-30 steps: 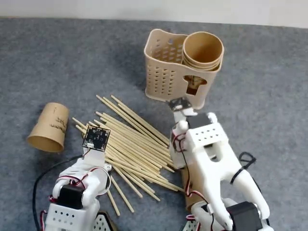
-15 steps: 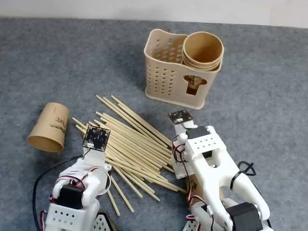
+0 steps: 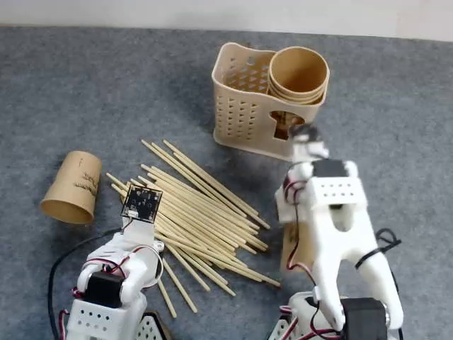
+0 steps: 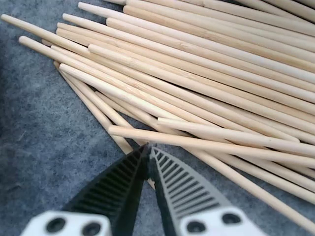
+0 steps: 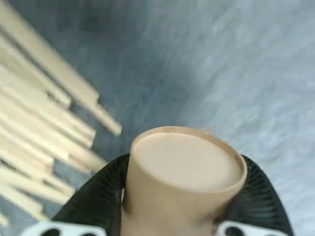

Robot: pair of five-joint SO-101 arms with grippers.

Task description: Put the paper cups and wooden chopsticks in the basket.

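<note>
A pile of wooden chopsticks (image 3: 202, 209) lies on the grey mat in front of the beige basket (image 3: 244, 106). Paper cups (image 3: 299, 71) stand stacked in the basket's right half. Another paper cup (image 3: 71, 188) lies on its side at the left. My left gripper (image 4: 147, 148) is shut, its tips resting at the near edge of the chopsticks (image 4: 197, 98) with nothing held. My right gripper (image 5: 184, 201) is shut on a paper cup (image 5: 184, 162), base facing out. In the high view that cup (image 3: 289, 248) shows under the right arm (image 3: 331, 205), just in front of the basket.
The grey mat (image 3: 396, 142) is bare to the right of the basket and at the far left. The chopstick pile lies between the two arms. A pale wall edge runs along the back.
My right arm has swung to the right and forward toward the basket, carrying the cup away from the chopstick ends. The left arm has not moved.
</note>
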